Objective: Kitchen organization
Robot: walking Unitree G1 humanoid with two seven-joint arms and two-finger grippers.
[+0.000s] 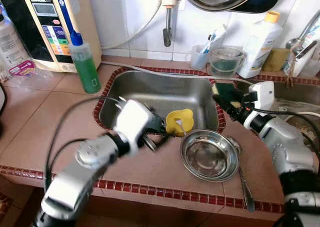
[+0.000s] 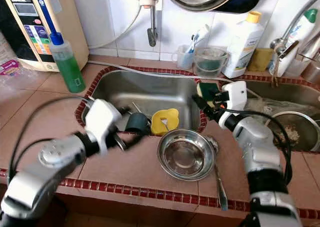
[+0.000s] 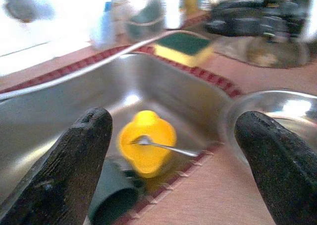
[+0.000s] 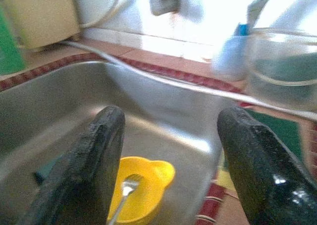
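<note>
Sink (image 1: 150, 94) holds a yellow bowl (image 1: 179, 121) with a fork (image 3: 163, 145) resting on it and a dark cup (image 2: 136, 123) beside it; steel bowl (image 1: 209, 157) sits on the counter just right. Left gripper (image 3: 171, 165) hovers at the near rim, fingers wide, bowl dead ahead between them. Right gripper (image 4: 171, 160) hangs above the sink's right edge near the sponge (image 3: 184, 44), also wide, empty. Likely best: lift the fork out first, then pinch the bowl's rim.
</note>
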